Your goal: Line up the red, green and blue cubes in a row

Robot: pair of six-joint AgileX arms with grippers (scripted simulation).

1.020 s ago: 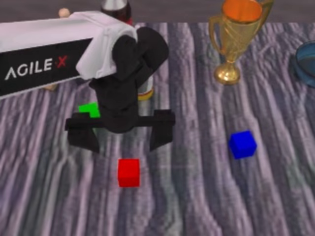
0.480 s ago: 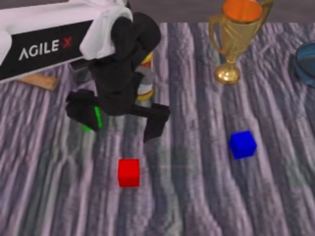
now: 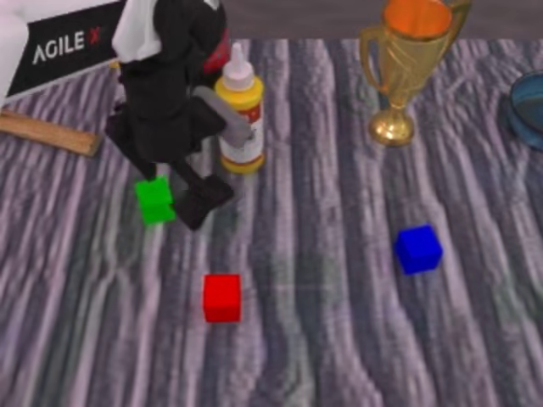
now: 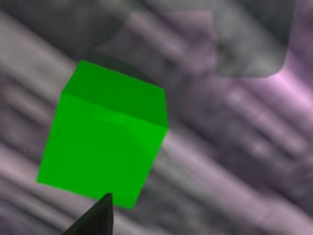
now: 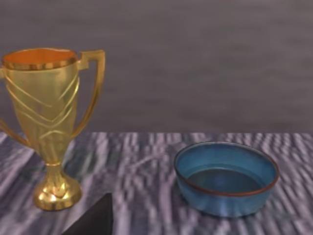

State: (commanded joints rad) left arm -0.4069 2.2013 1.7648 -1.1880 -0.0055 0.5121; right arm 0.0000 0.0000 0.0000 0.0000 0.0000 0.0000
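Note:
The green cube (image 3: 155,201) lies left of centre on the table. My left gripper (image 3: 165,188) hangs just over it, open, one dark finger (image 3: 199,203) close by the cube's right side. In the left wrist view the green cube (image 4: 105,139) fills the near field, with one fingertip (image 4: 98,220) at its edge. The red cube (image 3: 221,298) sits nearer the front. The blue cube (image 3: 417,248) is off to the right. My right arm is parked outside the top view; only one of its fingertips (image 5: 95,218) shows, with the gold trophy and the blue bowl beyond it.
A yellow bottle (image 3: 240,110) stands just right of my left gripper. A gold trophy (image 3: 399,59) stands at the back, a blue bowl (image 3: 530,106) at the right edge, and a wooden stick (image 3: 47,131) at the left.
My left arm has drawn back to the left and turned, bringing its open gripper from behind the red cube over the green cube. The yellow bottle now shows.

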